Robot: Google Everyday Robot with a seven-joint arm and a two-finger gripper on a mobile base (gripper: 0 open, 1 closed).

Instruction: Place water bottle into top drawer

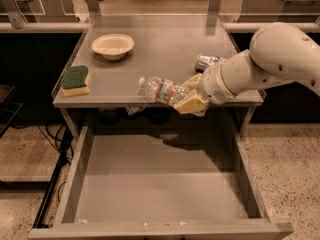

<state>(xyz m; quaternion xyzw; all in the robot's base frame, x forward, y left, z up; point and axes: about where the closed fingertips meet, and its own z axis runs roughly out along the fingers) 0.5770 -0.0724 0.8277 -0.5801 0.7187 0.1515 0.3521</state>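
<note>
Camera view: pincer clenched on the water bottle, which juts sideways from it at the front edge of the table.

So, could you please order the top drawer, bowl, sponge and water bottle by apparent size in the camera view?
1. Top drawer, by far.
2. Bowl and water bottle, alike; the bottle's end is hidden in the gripper, held at the front of the table, nearer the camera.
3. Sponge, slightly smaller.
</note>
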